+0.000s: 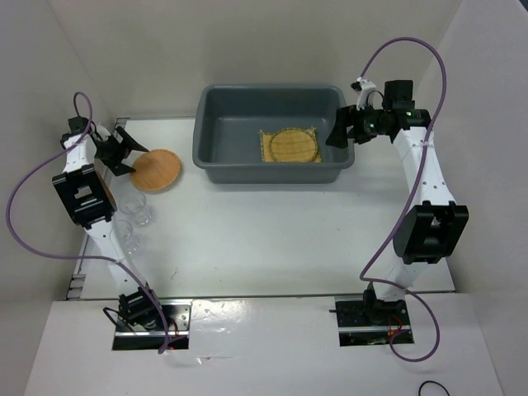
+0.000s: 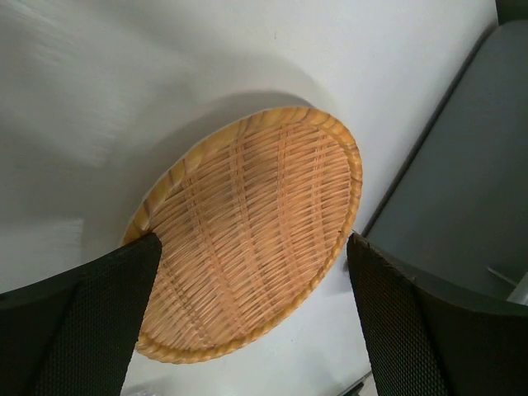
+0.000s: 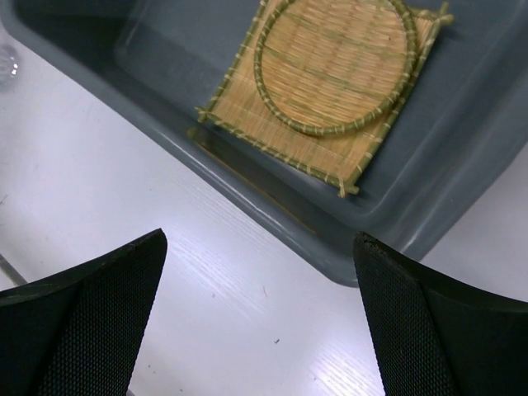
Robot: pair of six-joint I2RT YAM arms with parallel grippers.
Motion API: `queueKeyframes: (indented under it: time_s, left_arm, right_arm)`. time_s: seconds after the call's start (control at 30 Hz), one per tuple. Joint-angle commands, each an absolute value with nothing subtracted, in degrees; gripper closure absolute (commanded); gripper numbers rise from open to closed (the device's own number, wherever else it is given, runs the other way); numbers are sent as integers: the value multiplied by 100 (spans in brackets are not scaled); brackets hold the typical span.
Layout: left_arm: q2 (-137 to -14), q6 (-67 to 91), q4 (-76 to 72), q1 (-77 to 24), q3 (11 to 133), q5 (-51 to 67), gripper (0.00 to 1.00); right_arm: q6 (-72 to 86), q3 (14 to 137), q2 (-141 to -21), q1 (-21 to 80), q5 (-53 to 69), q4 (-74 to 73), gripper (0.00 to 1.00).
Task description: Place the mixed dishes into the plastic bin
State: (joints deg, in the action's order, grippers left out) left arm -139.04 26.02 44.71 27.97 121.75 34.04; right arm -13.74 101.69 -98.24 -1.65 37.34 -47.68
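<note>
The grey-blue plastic bin [image 1: 264, 172] stands at the back centre. In it lies the square yellow bamboo mat [image 1: 266, 153] with the round tan woven disc [image 1: 295, 144] on top; both show in the right wrist view, mat [image 3: 247, 124] and disc [image 3: 338, 62]. The orange-brown disc [image 1: 157, 170] lies on the table left of the bin. My left gripper [image 1: 124, 153] is open beside its left edge, and its jaws stand either side of the disc [image 2: 256, 223] in the left wrist view. Two clear glass cups [image 1: 141, 210] [image 1: 125, 235] stand by the left arm. My right gripper [image 1: 340, 128] is open and empty above the bin's right end.
White walls close in the table at the back and on both sides. The bin's wall [image 2: 462, 181] is just right of the orange-brown disc. In the right wrist view the bin's near rim [image 3: 272, 219] crosses the frame, with bare table below it.
</note>
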Motion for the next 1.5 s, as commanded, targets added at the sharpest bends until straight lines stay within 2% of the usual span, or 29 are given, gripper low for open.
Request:
queueKeyframes:
  time_s: [0.0,0.23,0.33,0.57,0.73,0.97,1.1,1.3,1.47]
  left_arm:
    - [-14186,2242,4438,2892,12305,3366,0]
    - [-14036,2336,4193,2892,12305,4077,0]
    - [-13782,2574,3684,2892,11910,4831,0]
    - [-13343,3129,2848,2892,11479,5502,0]
    - [-13140,2761,3329,2997,11943,4950,0]
    - [-13130,1865,4472,3050,12682,2905,0]
    - [-13131,1802,4623,3120,12578,2181,0]
    - [-13315,1854,4167,3331,11629,2451,0]
    - [-13745,1802,4113,3331,11575,2882,0]
  right_arm:
    - [-1625,10063,-9387,-185,3332,-4921,2]
    - [-1758,9940,-9439,-185,3217,-4922,2]
    - [-1819,9940,-9492,-185,3164,-4922,2]
    - [-2091,10046,-9606,-185,2857,-5088,2]
    - [-2258,10046,-9659,-185,2672,-5089,2]
    - [-2312,10046,-9711,-185,2620,-5203,2]
    - [-2364,9984,-9712,-185,2566,-5203,2]
    - [-2364,9879,-9712,-185,2566,-5203,2]
    - [-2364,9721,-9606,-185,2566,-5203,2]
